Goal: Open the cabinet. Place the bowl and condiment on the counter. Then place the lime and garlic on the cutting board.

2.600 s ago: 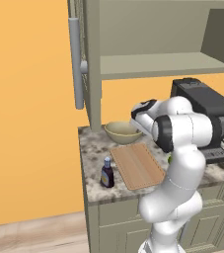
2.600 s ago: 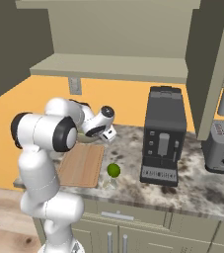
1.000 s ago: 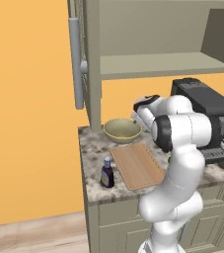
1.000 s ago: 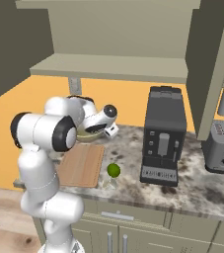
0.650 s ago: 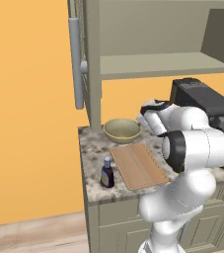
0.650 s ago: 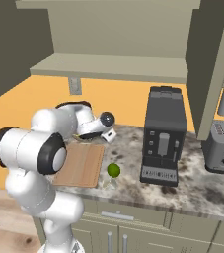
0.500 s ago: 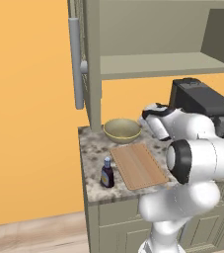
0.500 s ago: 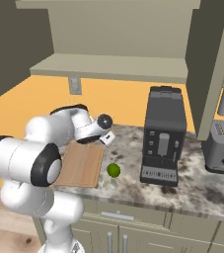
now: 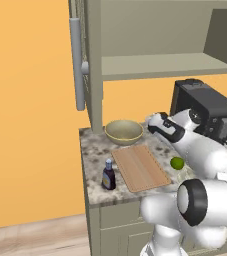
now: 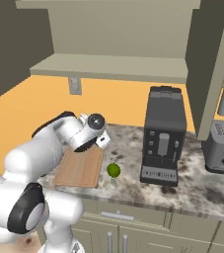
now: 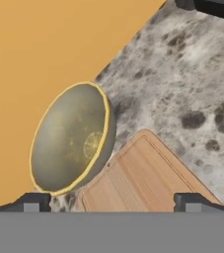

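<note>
The cabinet (image 9: 92, 60) stands open, its door (image 9: 76, 70) swung left and its shelf (image 10: 108, 66) bare. On the counter (image 9: 91, 150) the bowl (image 9: 124, 131) rests by the wall, with the cutting board (image 9: 140, 167) in front of it. The condiment (image 9: 108, 175) stands left of the board. Right of the board lies the lime (image 10: 114, 170), the pale garlic (image 10: 112, 183) just in front of it. My gripper (image 9: 151, 122) hovers right of the bowl, open and holding nothing. In the hand view its fingertips (image 11: 32, 202) frame the bowl (image 11: 71, 138) and board (image 11: 143, 183).
A black coffee machine (image 10: 164, 136) stands on the counter right of the lime, and a grey toaster (image 10: 222, 147) beyond it. The right cabinet door (image 10: 217, 64) hangs open above the toaster. The counter's left end (image 9: 85, 165) drops off beside the condiment.
The arm has swung round, and the hand has moved right and slightly down, away from above the bowl. The jaws stay open. The bowl has settled level; the bottle, lime and garlic have not moved.
</note>
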Controlling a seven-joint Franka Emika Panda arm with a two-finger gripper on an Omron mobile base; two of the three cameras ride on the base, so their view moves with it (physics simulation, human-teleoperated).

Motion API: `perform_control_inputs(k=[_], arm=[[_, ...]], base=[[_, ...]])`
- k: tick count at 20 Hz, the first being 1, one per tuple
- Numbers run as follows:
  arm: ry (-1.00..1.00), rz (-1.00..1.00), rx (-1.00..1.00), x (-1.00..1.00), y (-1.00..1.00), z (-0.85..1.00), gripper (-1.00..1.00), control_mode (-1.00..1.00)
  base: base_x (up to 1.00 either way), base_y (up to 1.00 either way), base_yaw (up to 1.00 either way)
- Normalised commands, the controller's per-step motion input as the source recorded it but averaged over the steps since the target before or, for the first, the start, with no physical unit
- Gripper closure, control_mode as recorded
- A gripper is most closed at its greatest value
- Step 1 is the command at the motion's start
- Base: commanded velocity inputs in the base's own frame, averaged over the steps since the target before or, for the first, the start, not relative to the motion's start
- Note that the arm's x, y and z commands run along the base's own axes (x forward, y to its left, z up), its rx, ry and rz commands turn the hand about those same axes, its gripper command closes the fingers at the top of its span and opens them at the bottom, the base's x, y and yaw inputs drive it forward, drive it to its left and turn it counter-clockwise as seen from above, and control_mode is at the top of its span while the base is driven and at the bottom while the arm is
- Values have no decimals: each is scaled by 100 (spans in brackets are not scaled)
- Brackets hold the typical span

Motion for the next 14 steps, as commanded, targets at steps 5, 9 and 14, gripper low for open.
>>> perform_control_inputs(k=[5,9,14], arm=[[-13,-1,18,-32,-46,31,-100,-100],[0,-2,7,-23,-25,54,-100,-100],[10,-5,-3,-25,0,44,-100,-100]], base=[[0,0,0],[0,0,0],[0,0,0]])
